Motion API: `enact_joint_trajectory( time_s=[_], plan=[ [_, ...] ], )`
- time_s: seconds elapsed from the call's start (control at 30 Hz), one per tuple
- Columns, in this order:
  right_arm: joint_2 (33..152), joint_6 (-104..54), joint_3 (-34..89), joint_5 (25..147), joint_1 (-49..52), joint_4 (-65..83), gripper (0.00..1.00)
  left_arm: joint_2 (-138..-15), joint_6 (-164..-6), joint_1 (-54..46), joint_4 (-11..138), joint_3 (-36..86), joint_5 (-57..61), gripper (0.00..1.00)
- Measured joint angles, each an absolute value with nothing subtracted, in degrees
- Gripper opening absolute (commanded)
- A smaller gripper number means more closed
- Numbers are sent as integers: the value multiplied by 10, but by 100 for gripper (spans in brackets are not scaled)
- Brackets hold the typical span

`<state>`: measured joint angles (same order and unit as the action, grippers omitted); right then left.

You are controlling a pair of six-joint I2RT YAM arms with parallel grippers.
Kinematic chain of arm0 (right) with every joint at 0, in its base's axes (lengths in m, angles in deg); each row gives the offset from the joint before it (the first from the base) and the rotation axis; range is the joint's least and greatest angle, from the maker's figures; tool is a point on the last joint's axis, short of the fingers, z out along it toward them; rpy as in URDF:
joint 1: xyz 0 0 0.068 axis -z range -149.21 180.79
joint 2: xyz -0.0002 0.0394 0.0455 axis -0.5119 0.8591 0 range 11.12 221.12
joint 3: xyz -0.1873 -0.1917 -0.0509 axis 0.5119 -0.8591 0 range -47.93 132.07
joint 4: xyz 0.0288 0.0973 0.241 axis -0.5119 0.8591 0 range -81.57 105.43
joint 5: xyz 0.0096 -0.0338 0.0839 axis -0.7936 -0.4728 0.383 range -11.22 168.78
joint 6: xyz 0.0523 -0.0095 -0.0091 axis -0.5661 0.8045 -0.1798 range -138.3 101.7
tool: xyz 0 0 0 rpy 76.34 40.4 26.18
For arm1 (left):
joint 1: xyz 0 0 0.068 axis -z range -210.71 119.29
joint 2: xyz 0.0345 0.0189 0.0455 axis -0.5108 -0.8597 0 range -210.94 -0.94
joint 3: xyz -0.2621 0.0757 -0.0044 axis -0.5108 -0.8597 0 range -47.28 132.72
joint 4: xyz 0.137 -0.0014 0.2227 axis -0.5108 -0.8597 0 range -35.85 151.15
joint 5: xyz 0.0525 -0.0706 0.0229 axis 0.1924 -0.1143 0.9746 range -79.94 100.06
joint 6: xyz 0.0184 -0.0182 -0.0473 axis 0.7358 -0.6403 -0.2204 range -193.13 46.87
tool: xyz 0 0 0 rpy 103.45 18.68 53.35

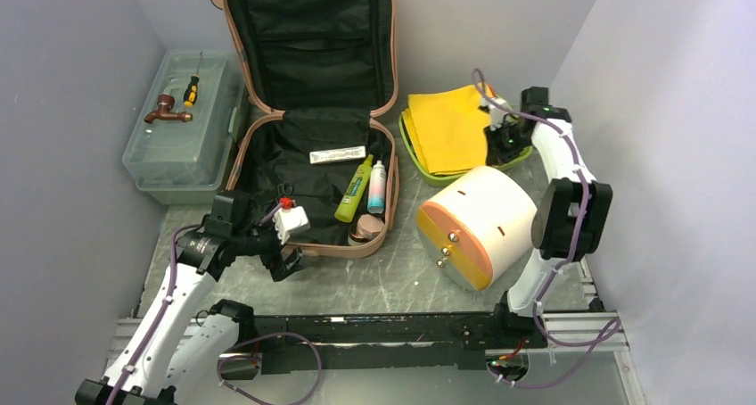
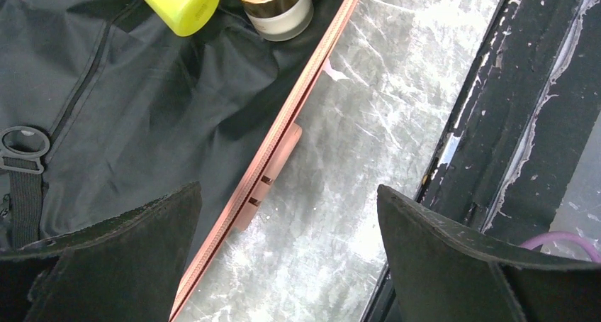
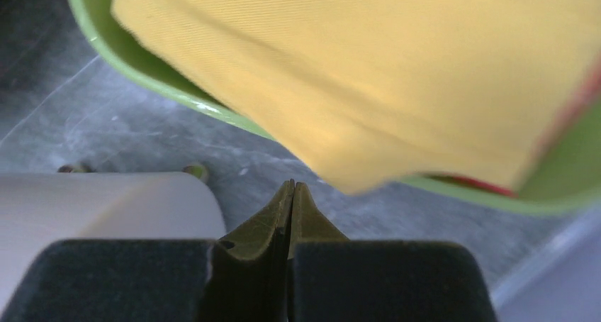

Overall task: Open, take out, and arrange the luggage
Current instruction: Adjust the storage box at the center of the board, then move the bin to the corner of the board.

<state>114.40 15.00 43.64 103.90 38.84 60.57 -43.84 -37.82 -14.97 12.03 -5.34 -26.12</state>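
Observation:
The salmon-pink luggage lies open, its lid propped against the back wall and its black lining showing. Inside lie a lime-yellow tube, a white-and-pink bottle, a small jar and a flat white strip. My left gripper hovers open at the case's near-left corner. In the left wrist view it straddles the pink rim, holding nothing, with the tube and jar ahead. My right gripper is shut and empty, beside the tray; its fingertips are pressed together.
A lime green tray holds a folded yellow cloth. A white-and-orange cylinder lies on its side at the right. The translucent toolbox at the left carries a screwdriver and a brown tap. Walls close in on three sides.

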Motion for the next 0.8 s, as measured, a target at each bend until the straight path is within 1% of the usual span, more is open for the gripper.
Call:
enact_joint_trajectory(
  time_s=[0.1, 0.23, 0.37, 0.57, 0.8],
  plan=[
    [1177, 173, 436, 1045, 344, 632, 0, -434, -378, -161, 120, -54, -265, 99],
    [1210, 201, 436, 1041, 257, 646, 0, -437, -376, -171, 120, -56, -274, 99],
    [1233, 195, 437, 1027, 192, 645, 0, -439, -374, -180, 120, -58, -277, 99],
    [1261, 152, 437, 995, 165, 622, 0, -439, -371, -192, 120, -58, -282, 99],
    [1268, 112, 451, 924, 171, 526, 0, -440, -367, -199, 120, -58, -289, 100]
  ],
)
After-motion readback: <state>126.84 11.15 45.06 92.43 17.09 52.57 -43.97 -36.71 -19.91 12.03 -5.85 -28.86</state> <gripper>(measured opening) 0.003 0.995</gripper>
